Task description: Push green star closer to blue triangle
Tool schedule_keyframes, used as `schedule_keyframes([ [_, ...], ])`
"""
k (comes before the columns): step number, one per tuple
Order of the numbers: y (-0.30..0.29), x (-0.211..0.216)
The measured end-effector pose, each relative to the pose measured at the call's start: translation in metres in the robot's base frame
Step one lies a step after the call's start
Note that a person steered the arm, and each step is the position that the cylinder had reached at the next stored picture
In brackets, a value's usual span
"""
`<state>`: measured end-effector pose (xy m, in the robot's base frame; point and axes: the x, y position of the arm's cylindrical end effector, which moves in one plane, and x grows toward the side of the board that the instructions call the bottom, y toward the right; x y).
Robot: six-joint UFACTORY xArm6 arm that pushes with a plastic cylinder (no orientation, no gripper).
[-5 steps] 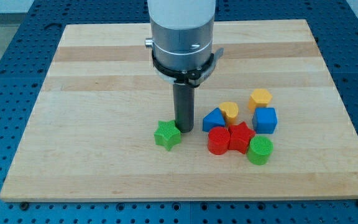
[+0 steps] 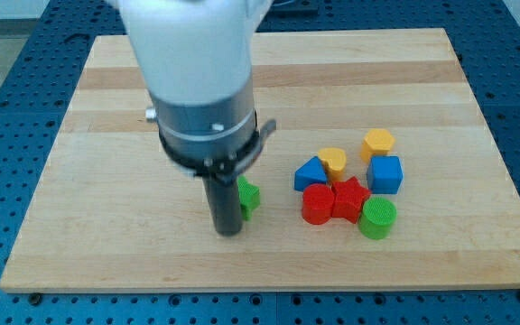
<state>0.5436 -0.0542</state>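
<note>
Camera view looked down at a pale wooden board [image 2: 106, 226] resting on a blue perforated table [image 2: 7, 108]. Carried no hand or gripper, only a straight dark rod under a large white and grey arm [image 2: 192, 72] that filled the view's upper left. My tip [image 2: 227, 233] touched the board just to the view's left of the green star [image 2: 248, 196], slightly lower in the view, apparently touching or nearly touching it; could not tell for certain. Showed only the right part of the green star, the rest hidden behind the rod. Placed the blue triangle [image 2: 309, 173] to the view's right of the star, apart from it, with bare wood between. Grouped the remaining blocks tightly around the triangle: a yellow heart [image 2: 333, 161] just above and right of it, a red cylinder [image 2: 316, 204] just below it, a red star [image 2: 349, 199] beside that cylinder, a green cylinder [image 2: 378, 218] at the lower right, a blue cube [image 2: 385, 174] further right, and a yellow hexagon-like block [image 2: 378, 143] above the cube.
</note>
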Motion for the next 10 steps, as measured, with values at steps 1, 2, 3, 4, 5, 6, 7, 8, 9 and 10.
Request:
schedule_keyframes([
  [1, 0.013, -0.041],
  [2, 0.016, -0.06],
  [3, -0.008, -0.059],
  [4, -0.048, -0.067],
  [5, -0.03, -0.089],
  [6, 0.013, -0.092],
  [7, 0.047, -0.093],
  [8, 0.036, -0.092],
  [9, -0.008, -0.072],
  [10, -0.022, -0.032],
])
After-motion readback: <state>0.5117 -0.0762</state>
